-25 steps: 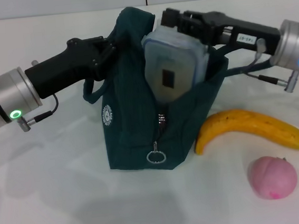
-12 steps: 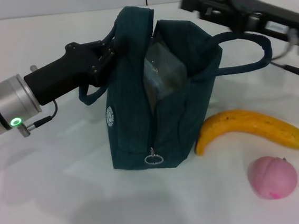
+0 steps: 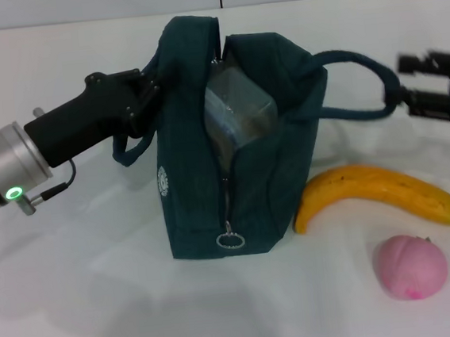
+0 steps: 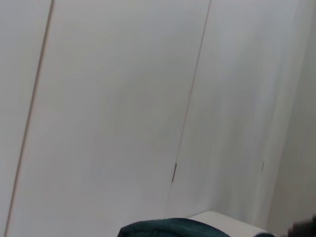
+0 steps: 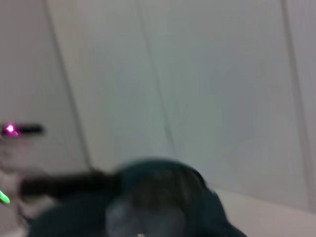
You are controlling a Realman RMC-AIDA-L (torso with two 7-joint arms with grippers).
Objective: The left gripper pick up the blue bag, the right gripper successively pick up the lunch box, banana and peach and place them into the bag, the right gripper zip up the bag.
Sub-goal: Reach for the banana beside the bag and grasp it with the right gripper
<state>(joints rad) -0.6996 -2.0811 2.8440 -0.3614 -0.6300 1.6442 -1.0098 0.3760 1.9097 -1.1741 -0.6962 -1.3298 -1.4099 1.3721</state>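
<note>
The blue bag (image 3: 240,159) stands upright at the centre of the white surface (image 3: 79,310), its top open and its front zipper (image 3: 229,236) undone, with the ring pull hanging near the base. The lunch box (image 3: 236,116) sits inside the bag, visible through the open zipper gap, tilted and reaching up to the mouth. One carry handle (image 3: 360,84) arcs out from the bag toward 3 o'clock; a second strap loop (image 3: 131,149) hangs at the bag's 9 o'clock side. The banana (image 3: 379,193) lies on the surface at the bag's 4 o'clock, its near tip just beside the bag's lower corner. The peach (image 3: 410,266) rests at 5 o'clock, near the banana but apart from it. The left gripper (image 3: 147,92) reaches in from 9 o'clock, and its fingers are pinched on the bag's upper edge, holding the fabric up. The right gripper (image 3: 416,82) is at 3 o'clock from the bag, above the surface and beyond the banana, just past the outstretched handle loop; its fingers appear spread and hold nothing. In the left wrist view only a sliver of the bag's fabric shows; the right wrist view looks toward the bag's open top.
</note>
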